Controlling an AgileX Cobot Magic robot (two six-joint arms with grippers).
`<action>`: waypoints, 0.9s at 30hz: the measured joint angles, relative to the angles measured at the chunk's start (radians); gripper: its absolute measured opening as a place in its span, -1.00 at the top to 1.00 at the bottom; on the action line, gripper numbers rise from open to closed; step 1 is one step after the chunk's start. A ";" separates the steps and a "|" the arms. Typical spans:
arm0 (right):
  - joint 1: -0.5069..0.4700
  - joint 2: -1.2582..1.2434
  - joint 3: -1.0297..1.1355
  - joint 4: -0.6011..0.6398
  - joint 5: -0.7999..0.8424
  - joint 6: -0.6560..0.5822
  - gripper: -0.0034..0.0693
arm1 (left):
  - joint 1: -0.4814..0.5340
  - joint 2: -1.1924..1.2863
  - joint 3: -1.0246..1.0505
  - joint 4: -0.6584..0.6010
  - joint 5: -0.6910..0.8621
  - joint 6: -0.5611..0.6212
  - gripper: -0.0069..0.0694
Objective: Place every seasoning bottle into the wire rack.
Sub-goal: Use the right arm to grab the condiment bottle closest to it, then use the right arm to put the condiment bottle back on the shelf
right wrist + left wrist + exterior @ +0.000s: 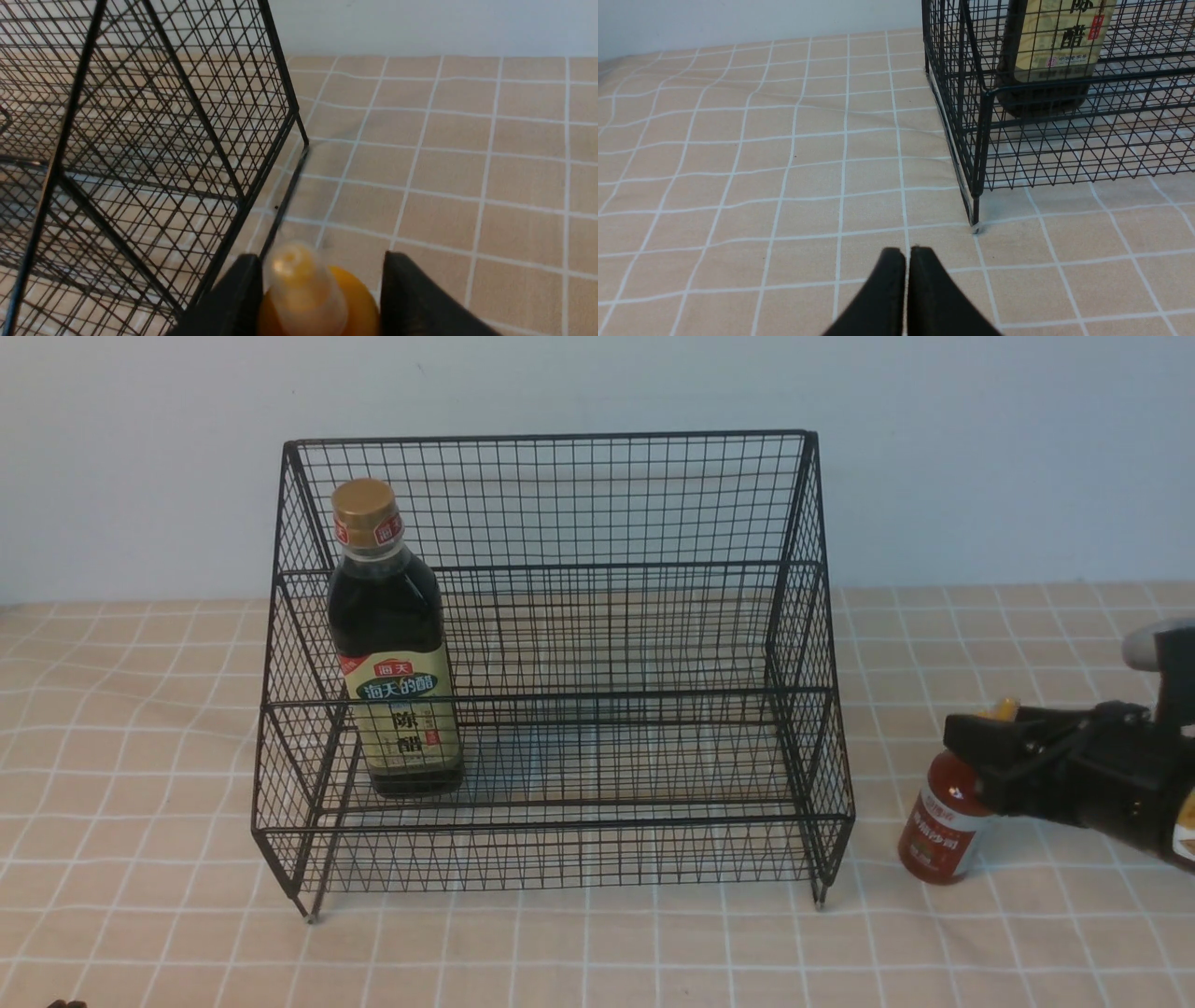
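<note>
The tall dark vinegar bottle (392, 644) with a gold cap stands upright at the left end of the lower tier of the black wire rack (551, 437). The small red sauce bottle (943, 826) stands on the cloth just right of the rack, leaning slightly. My right gripper (980, 733) reaches in from the right at the level of its yellow cap. In the right wrist view the cap (303, 284) sits between the fingers of that gripper (322, 261): one finger touches it and a gap shows at the other. My left gripper (907, 252) is shut and empty, low over the cloth off the rack's front left foot.
A beige checked tablecloth (140, 756) covers the table, and a pale wall rises behind it. The rack's right side panel (187, 116) stands close beside the red bottle. The rack's front left foot (975, 224) rests a little ahead of my left fingertips.
</note>
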 joint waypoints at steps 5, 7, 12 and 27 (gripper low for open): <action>0.000 -0.066 -0.001 -0.017 0.026 -0.001 0.13 | 0.000 0.000 0.000 0.000 0.000 0.000 0.84; 0.000 -0.149 -0.026 -0.038 0.089 -0.002 0.13 | 0.000 0.000 0.000 0.000 0.000 0.000 0.84; 0.000 -0.317 -0.098 -0.149 0.163 0.051 0.13 | 0.000 0.000 0.000 0.000 0.000 0.000 0.84; 0.000 -0.429 -0.197 -0.733 -0.302 0.620 0.13 | 0.000 0.000 0.000 0.000 0.000 0.000 0.84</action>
